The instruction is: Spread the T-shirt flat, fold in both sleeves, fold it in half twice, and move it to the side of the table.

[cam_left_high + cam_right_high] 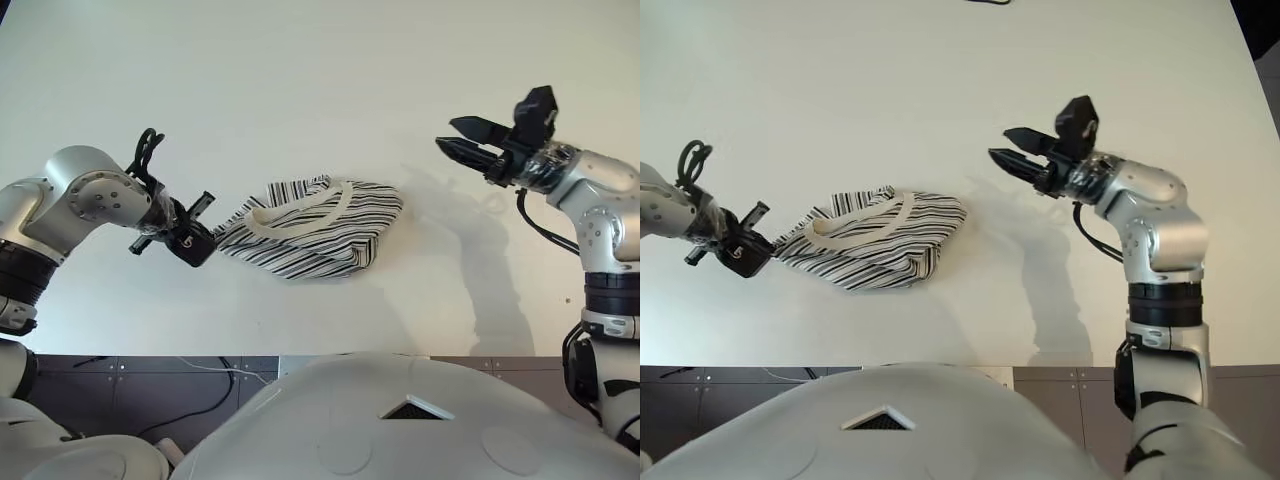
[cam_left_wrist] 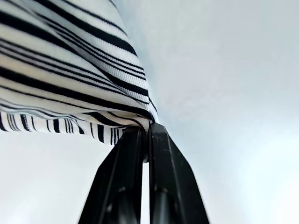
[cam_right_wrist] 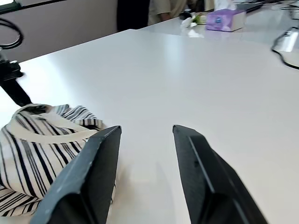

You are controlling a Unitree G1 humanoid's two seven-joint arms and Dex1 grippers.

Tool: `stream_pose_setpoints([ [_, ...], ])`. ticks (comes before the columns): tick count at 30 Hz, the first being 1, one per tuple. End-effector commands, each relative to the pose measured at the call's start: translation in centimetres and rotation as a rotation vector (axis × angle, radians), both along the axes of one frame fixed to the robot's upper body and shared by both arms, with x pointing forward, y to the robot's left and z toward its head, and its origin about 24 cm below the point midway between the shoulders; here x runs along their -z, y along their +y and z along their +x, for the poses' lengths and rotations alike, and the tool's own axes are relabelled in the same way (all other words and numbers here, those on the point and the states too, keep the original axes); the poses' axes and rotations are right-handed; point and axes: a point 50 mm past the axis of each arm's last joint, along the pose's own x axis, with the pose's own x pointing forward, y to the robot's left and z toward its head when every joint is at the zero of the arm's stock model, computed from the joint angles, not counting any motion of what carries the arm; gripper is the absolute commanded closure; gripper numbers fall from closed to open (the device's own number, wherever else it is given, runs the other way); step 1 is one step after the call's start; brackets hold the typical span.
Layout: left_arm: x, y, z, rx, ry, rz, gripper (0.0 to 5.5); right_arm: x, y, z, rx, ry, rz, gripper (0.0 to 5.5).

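T-shirt (image 1: pixel 310 228): striped, bunched on bench (image 1: pixel 300 80). Left gripper (image 1: pixel 200 240): clamped on shirt's left edge. Right gripper (image 1: pixel 447 133): partly open, raised right of shirt. Advice: pinch opposite edge, draw outward evenly to flatten.

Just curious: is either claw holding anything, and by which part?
The left gripper pinches the T-shirt by its left edge; the right gripper is open, empty.

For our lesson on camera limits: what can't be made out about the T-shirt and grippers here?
- T-shirt, eye views: bunched, so its sleeves are hidden in its own folds.
- Left gripper, left wrist view: which shirt part it pinches; cloth runs off the edge.
- Purple box, right wrist view: blurred.
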Motion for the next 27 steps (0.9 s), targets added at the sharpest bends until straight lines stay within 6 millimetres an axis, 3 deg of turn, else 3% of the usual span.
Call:
stream_pose_setpoints([
  [1,4.2,-0.1,-1.1,0.046,0.055,0.058,5.37,1.5,1.3,1.1,-0.184,0.143,-0.074,3.46],
  [5,4.2,-3.1,0.9,0.135,-0.076,-0.080,5.37,3.3,2.8,1.8,-0.277,0.263,-0.091,3.46],
  [10,3.6,-5.9,1.5,0.167,-0.126,-0.227,5.37,4.7,3.9,1.6,-0.311,0.324,-0.067,3.46],
  [27,3.7,-5.1,1.3,0.141,-0.109,-0.195,5.37,7.3,2.5,-1.3,-0.324,0.417,-0.100,3.46],
])
